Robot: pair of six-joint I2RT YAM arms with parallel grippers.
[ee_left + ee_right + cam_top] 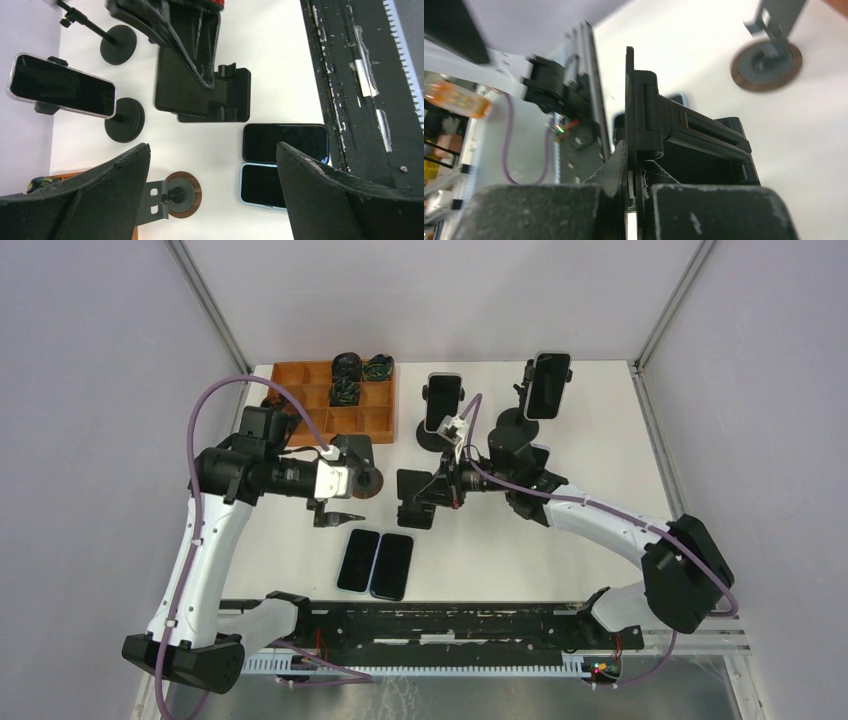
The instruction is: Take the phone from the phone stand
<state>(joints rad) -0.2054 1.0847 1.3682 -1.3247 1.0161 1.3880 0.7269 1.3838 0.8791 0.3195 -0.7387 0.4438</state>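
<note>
Pinching the thin edge of the black folding stand (629, 90), my right gripper (631, 185) is clamped tight on it. I cannot tell whether any phone leans on that stand (704, 134) at mid-table, its long side running upward or across. My right arm reaches leftward from its base. My left gripper (212, 150) hangs spread wide above two flat phones (285, 142).

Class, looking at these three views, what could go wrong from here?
The right gripper pinches only a thin edge of the black folding stand; it might slip or tip toward the two flat phones. The open left gripper hangs over the small round-base stand and might knock it.
</note>
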